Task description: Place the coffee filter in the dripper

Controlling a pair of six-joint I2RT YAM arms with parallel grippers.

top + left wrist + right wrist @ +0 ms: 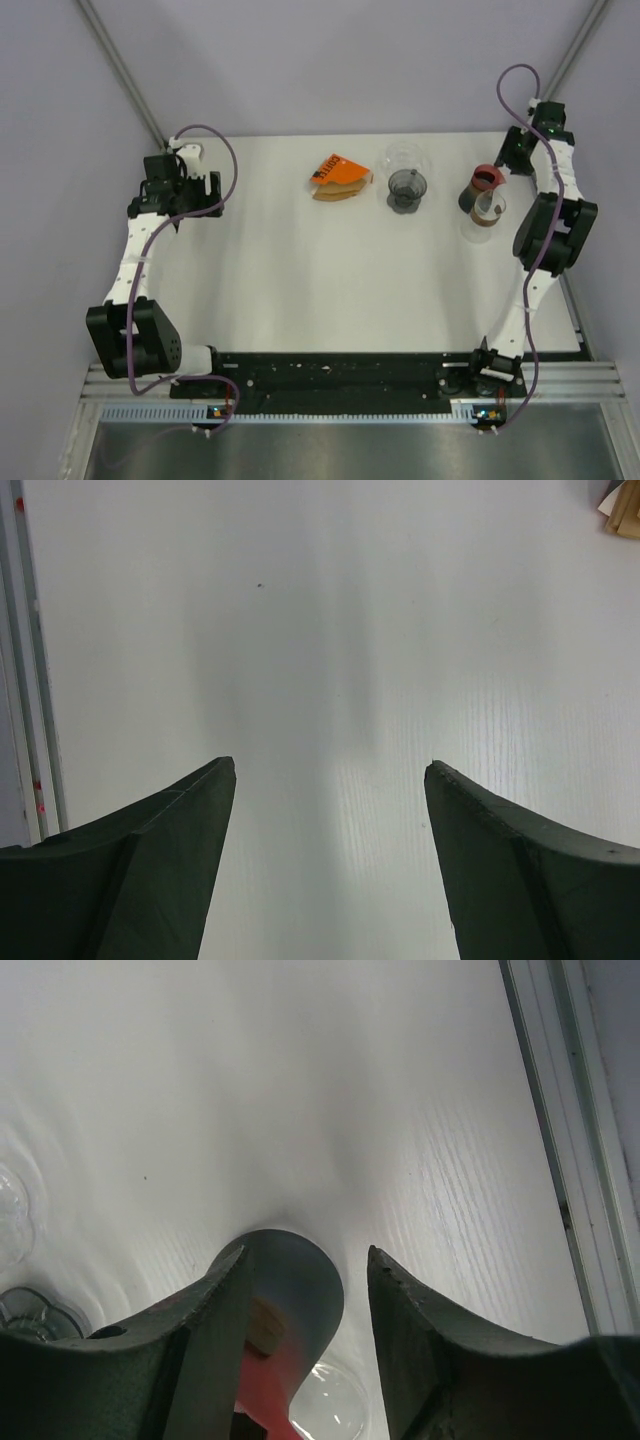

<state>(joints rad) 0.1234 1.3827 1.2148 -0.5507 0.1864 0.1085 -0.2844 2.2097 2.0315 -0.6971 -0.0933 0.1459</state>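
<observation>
The coffee filters (pixel 340 186) are a brown fanned stack under an orange packet (pixel 334 167) at the back middle of the table; a corner of the stack (pixel 626 512) shows in the left wrist view. A dark grey container with a red top stands beside a glass vessel with a brown band (pixel 488 212) at the back right. My right gripper (pixel 503 166) (pixel 306 1252) is open beside the container. The left finger covers part of the container in the wrist view and a gap remains at the right finger. My left gripper (pixel 214 190) (pixel 330 766) stands open over bare table, far left.
A dark translucent cone-shaped piece (pixel 407 189) and a clear glass (pixel 405 157) stand between the filters and the red-topped container. The table's right edge rail (pixel 560 1110) runs close to my right gripper. Grey walls enclose the back and sides.
</observation>
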